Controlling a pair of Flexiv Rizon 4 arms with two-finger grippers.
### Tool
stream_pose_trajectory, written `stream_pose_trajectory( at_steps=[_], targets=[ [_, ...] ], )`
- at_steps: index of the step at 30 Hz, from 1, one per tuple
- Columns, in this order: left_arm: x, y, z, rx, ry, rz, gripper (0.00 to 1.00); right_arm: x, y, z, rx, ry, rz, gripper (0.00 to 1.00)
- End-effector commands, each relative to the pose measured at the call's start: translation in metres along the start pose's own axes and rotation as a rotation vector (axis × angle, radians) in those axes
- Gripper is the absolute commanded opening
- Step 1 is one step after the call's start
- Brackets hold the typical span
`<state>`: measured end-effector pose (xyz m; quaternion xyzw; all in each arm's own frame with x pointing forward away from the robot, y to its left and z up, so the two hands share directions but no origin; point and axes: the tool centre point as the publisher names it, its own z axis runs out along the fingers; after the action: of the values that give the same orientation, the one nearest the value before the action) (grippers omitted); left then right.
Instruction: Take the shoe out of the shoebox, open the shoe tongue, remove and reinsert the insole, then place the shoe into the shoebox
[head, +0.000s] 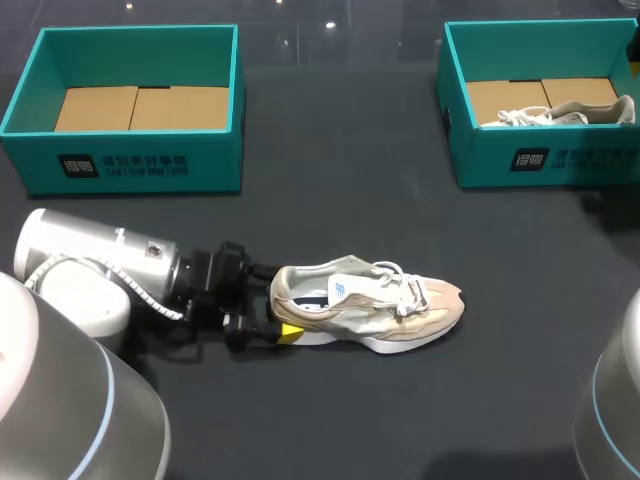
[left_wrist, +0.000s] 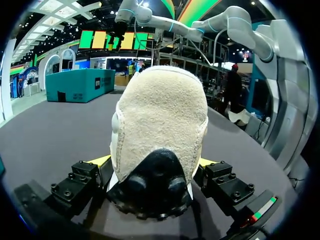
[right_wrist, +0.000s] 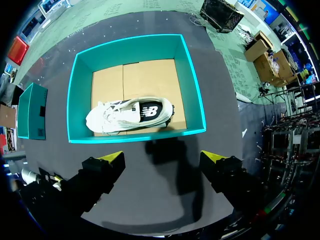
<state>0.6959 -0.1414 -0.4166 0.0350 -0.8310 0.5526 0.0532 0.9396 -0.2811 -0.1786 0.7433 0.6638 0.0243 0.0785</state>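
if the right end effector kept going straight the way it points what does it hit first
Probably the bare table, just short of the near wall of the teal shoebox holding the white shoe. The right end effector is open and looks well above it, so depth is uncertain.

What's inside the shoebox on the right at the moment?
One white shoe lies on its side in the shoebox, on the cardboard floor. The floor under it is covered; nothing else shows.
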Motion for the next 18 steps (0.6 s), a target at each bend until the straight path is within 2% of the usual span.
stream_pose_trajectory(
  at_steps=[1, 16, 17, 18],
  targets=[
    [0.0, 0.0, 0.005, 0.002, -0.019, -0.004, 1.0, 0.0, 0.0, 0.0, 0.0, -0.001, 0.001, 1.0],
    [-0.005, 0.0, 0.016, 0.009, -0.018, 0.005, 1.0, 0.0, 0.0, 0.0, 0.0, -0.001, 0.001, 1.0],
    [-0.005, 0.001, 0.017, 0.008, -0.018, 0.005, 0.95, 0.0, 0.0, 0.0, 0.0, -0.001, 0.001, 1.0],
    [-0.006, 0.001, 0.017, 0.005, -0.018, 0.007, 0.67, 0.0, 0.0, 0.0, 0.0, -0.001, 0.001, 1.0]
  ],
)
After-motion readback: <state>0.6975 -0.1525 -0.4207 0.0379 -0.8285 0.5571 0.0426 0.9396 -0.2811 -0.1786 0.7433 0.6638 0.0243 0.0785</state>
